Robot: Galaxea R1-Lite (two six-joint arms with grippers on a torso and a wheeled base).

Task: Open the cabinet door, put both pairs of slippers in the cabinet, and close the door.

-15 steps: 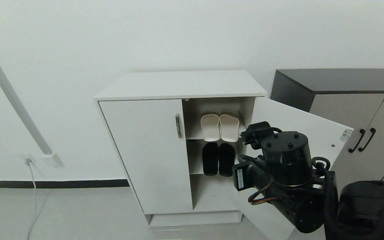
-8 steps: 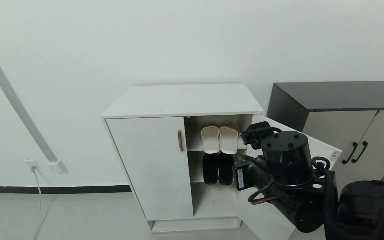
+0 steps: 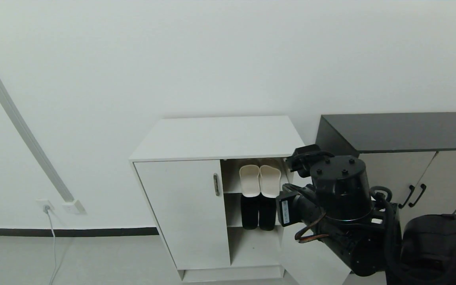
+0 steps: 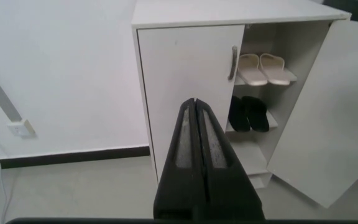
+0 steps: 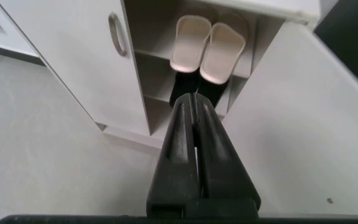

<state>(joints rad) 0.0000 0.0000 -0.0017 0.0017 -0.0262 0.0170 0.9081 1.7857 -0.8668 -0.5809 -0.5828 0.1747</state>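
Head view puts white slippers (image 3: 259, 180) on the cabinet's (image 3: 216, 136) upper shelf, black slippers (image 3: 257, 211) beneath, so only closing seems left; left gripper (image 4: 194, 106) and right gripper (image 5: 194, 102) are pinched together, empty, and the door (image 3: 311, 265) needs pushing.

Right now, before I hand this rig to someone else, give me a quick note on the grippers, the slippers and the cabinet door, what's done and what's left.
Grippers: the left gripper is shut and empty, out in front of the cabinet. The right gripper is shut and empty, facing the open compartment.
Things: the white slippers are on the upper shelf, and the black slippers are on the shelf below.
Done: the right door is open and both pairs are inside.
Left: close the right door. The left door is already shut.
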